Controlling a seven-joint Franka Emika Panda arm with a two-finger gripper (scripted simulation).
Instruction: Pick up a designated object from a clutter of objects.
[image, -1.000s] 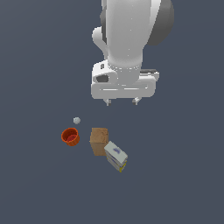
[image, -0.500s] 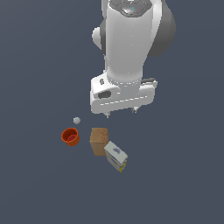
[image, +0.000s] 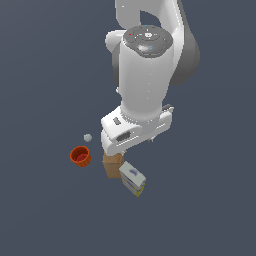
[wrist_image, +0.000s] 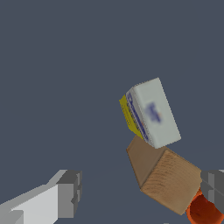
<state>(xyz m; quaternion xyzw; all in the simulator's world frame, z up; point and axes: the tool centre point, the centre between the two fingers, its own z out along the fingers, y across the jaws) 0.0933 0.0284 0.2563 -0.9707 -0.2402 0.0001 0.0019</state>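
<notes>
Cardboard is what the white-and-yellow carton (wrist_image: 151, 113) looks to be made of, so it would probably handle as a light, stiff box with flat faces, none too slippery, though thin walls could dent under a hard squeeze. The sensible hold, judging from its shape, is across the two long side faces, with the fingers closing over the narrow width near the middle of its length (the yellow-edged side and the face opposite it). Taking it by the ends would ask for a wider opening and leave it free to swing.

The carton lies flat on the dark floor (image: 45, 210), its white top with the blue-purple mark facing up, one corner touching or very nearly touching the plain brown box (wrist_image: 165, 177). A red-orange cup (image: 80, 156) stands on the far side of the brown box from it, and a tiny pale grey ball (image: 88, 137) sits near the cup.

The gripper (wrist_image: 142, 192) is spread wide and holds nothing; in the wrist view its two grey fingertips (wrist_image: 70, 192) stand well apart, with the brown box between them rather than the carton. The carton sits just beyond the span of the fingers, off the line joining them. In the exterior view the hand hangs above the brown box, with the carton just beside it toward the exterior view's right and nearer the camera.
</notes>
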